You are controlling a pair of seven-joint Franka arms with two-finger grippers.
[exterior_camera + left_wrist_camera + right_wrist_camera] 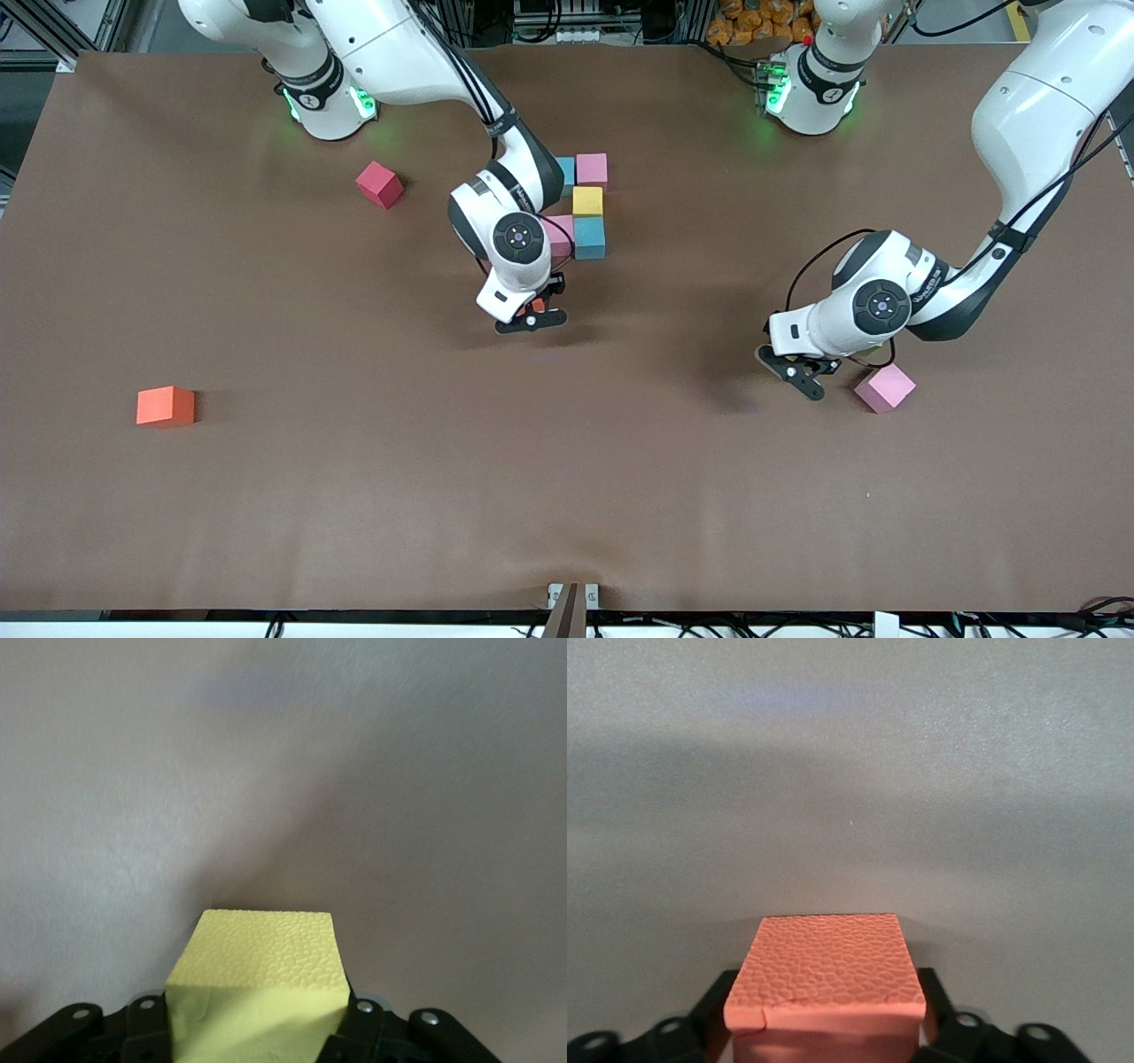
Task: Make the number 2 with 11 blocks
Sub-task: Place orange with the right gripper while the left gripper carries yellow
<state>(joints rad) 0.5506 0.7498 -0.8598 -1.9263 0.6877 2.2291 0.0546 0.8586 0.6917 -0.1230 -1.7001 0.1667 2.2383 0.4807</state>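
Five cubes of the number 2 (580, 206) already sit together on the table (567, 496) near the robots' bases: blue and pink in one row, a yellow one next, then pink and blue nearer the camera. Part of the group is hidden by the right arm.

The right hand (532, 321) is low over the table just beside that last row, with an orange cube (828, 979) in it. It is opening and has let the cube go.

The left hand (802, 370) is low toward the left arm's end of the table, its jaws closed against two opposite sides of a pale green cube (261, 966). A pale pink cube (884, 387) lies just beside it.

A red cube (380, 184) and a second orange cube (165, 406) lie well apart toward the right arm's end.

The pebbled, matte faces suggest light foam: easy to lift, not slippery, and probably slightly yielding. A crease in the orange cube's edge hints that a hard squeeze marks it. The best hold is likely square on two opposite flat faces at mid-height with modest pressure. Being so light, a cube probably shifts if nudged, so placing one beside its neighbours calls for a straight descent.
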